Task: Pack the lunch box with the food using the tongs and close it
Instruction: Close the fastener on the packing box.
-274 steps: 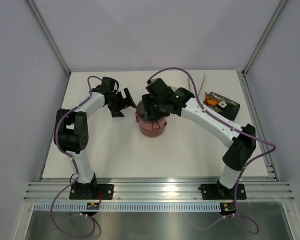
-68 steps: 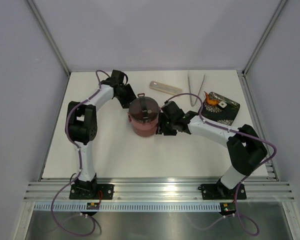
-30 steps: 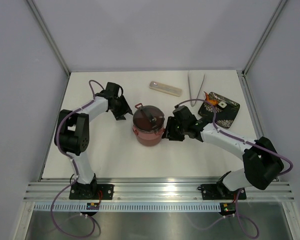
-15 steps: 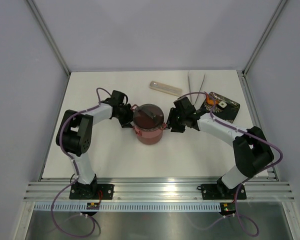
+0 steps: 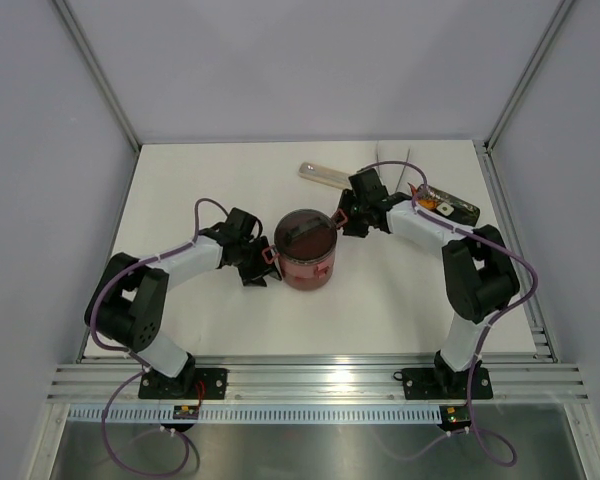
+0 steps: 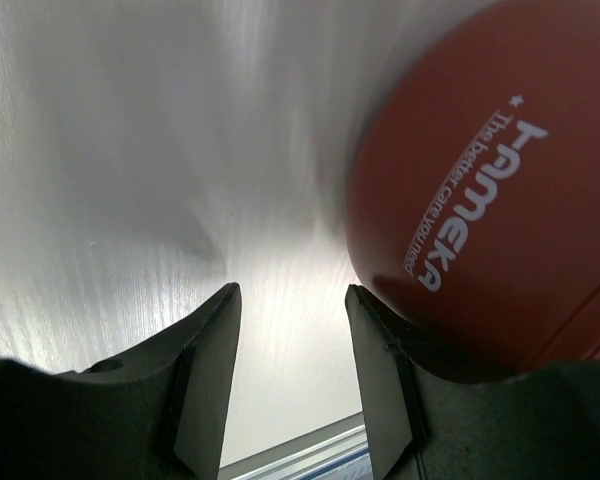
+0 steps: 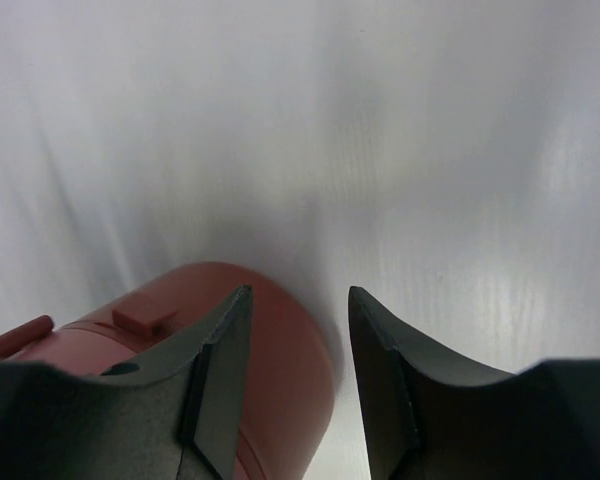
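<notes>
The lunch box (image 5: 305, 250) stands mid-table as a maroon stack with a dark lid on top. My left gripper (image 5: 262, 264) is open at its left side; in the left wrist view the gripper (image 6: 292, 292) holds nothing, and the lettered maroon wall (image 6: 480, 200) lies just beyond its right finger. My right gripper (image 5: 346, 214) is open at the box's far right. In the right wrist view this gripper (image 7: 300, 292) hangs beside the box. Orange food (image 5: 425, 198) and a white piece (image 5: 443, 208) lie on the tray. The tongs (image 5: 379, 150) are mostly hidden behind my right arm.
The black patterned tray (image 5: 462, 212) sits at the far right, partly behind my right forearm. A pale beige case (image 5: 318, 173) lies at the back, its right end covered by the right wrist. Purple cables loop above both arms.
The left gripper swung from the box's far left toward the near left side. The right gripper moved from above the box down to its far right. The box has barely shifted.
</notes>
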Robot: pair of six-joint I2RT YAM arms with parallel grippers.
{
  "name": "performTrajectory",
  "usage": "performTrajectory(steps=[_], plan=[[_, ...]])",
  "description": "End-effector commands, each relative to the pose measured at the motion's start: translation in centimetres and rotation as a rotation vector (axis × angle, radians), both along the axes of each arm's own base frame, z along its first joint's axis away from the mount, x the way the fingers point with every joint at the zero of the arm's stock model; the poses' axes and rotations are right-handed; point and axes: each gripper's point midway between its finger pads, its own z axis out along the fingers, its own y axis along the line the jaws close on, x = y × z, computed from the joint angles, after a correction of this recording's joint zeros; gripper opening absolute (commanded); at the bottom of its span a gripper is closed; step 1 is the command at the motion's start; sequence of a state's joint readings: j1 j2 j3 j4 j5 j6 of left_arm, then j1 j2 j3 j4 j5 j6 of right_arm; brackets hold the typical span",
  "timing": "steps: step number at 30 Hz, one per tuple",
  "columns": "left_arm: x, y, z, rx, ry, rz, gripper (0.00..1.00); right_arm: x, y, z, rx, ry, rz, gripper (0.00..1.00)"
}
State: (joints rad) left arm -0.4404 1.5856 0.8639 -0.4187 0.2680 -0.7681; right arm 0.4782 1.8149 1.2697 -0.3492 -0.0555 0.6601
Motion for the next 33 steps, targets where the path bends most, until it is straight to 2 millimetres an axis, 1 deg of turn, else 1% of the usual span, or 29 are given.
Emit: performTrajectory(steps=[1, 3, 4, 6, 7, 8, 9, 10, 12, 13, 14, 15, 16, 17, 18, 19, 20, 21, 22, 24, 25, 29, 30, 31, 33], plan=[[0.7, 0.0, 1.9, -0.009, -0.062, 0.012, 0.5, -0.1, -1.8, 1.7, 0.014, -0.041, -0.02, 0.51], [1.0, 0.2, 2.3, 0.003, -0.072, 0.014, 0.5, -0.3, -3.6, 1.9, -0.001, -0.048, -0.057, 0.51], [1.1, 0.3, 2.5, 0.005, -0.076, 0.017, 0.5, -1.1, -4.4, 2.1, -0.005, -0.048, -0.068, 0.51], [1.6, 0.3, 2.8, 0.007, -0.086, 0.02, 0.5, -1.8, -5.6, 2.2, -0.019, -0.047, -0.094, 0.52], [1.8, 0.7, 2.7, 0.025, -0.084, 0.032, 0.49, -2.7, -6.4, 1.5, -0.035, -0.031, -0.104, 0.52], [2.1, 1.2, 2.8, 0.033, -0.085, 0.049, 0.49, -3.2, -6.7, 2.3, -0.033, -0.046, -0.108, 0.52], [2.4, 1.6, 2.9, 0.036, -0.091, 0.062, 0.49, -3.8, -7.0, 2.3, -0.033, -0.043, -0.111, 0.52], [3.0, 2.6, 2.9, 0.036, -0.091, 0.099, 0.48, -5.0, -7.5, 2.3, -0.03, -0.043, -0.115, 0.51], [3.8, 3.3, 3.1, 0.019, -0.1, 0.134, 0.48, -6.4, -7.4, 2.4, 0.012, -0.041, -0.119, 0.51], [5.0, 3.7, 3.6, 0.006, -0.123, 0.159, 0.48, -7.9, -7.7, 2.3, 0.034, -0.045, -0.123, 0.51], [5.6, 4.0, 3.8, 0.013, -0.133, 0.17, 0.48, -8.2, -7.0, 2.8, 0.074, -0.063, -0.131, 0.5], [6.5, 4.2, 3.4, 0.027, -0.137, 0.182, 0.48, -9.4, -7.0, 2.1, 0.079, -0.054, -0.134, 0.5], [7.2, 4.1, 3.4, 0.026, -0.142, 0.191, 0.48, -9.8, -6.7, 3.3, 0.104, -0.095, -0.138, 0.5], [8.3, 3.6, 4.1, 0.009, -0.155, 0.196, 0.47, -10.2, -5.8, 3.5, 0.109, -0.116, -0.149, 0.5], [9.0, 3.4, 4.0, -0.001, -0.155, 0.201, 0.47, -10.7, -5.3, 3.6, 0.117, -0.127, -0.147, 0.5], [9.4, 2.8, 3.1, -0.012, -0.132, 0.198, 0.47, -11.1, -4.8, 3.6, 0.124, -0.133, -0.148, 0.5], [10.3, 2.3, 3.4, -0.034, -0.139, 0.207, 0.46, -11.5, -3.7, 3.7, 0.13, -0.147, -0.147, 0.5], [10.8, 2.0, 3.3, -0.049, -0.14, 0.208, 0.45, -11.6, -3.2, 3.8, 0.131, -0.15, -0.147, 0.51], [10.8, 1.6, 2.5, -0.057, -0.113, 0.207, 0.45, -11.5, -2.8, 3.3, 0.122, -0.143, -0.155, 0.5], [11.0, 1.1, 2.2, -0.067, -0.109, 0.202, 0.45, -11.7, -1.3, 3.3, 0.132, -0.139, -0.141, 0.5], [10.9, 0.8, 1.9, -0.069, -0.104, 0.192, 0.45, -11.7, -1.0, 2.5, 0.117, -0.126, -0.142, 0.5], [10.1, -0.2, 1.0, -0.087, -0.086, 0.172, 0.45, -11.3, 0.9, 2.6, 0.137, -0.139, -0.121, 0.5], [9.9, -0.7, 0.9, -0.096, -0.083, 0.159, 0.45, -11.1, 1.3, 2.9, 0.139, -0.146, -0.119, 0.5], [9.8, -0.8, 0.8, -0.1, -0.084, 0.158, 0.45, -11.3, 1.9, 2.8, 0.133, -0.15, -0.107, 0.5], [9.6, -1.5, 0.8, -0.109, -0.085, 0.142, 0.45, -11.3, 2.5, 3.0, 0.136, -0.158, -0.105, 0.5]])
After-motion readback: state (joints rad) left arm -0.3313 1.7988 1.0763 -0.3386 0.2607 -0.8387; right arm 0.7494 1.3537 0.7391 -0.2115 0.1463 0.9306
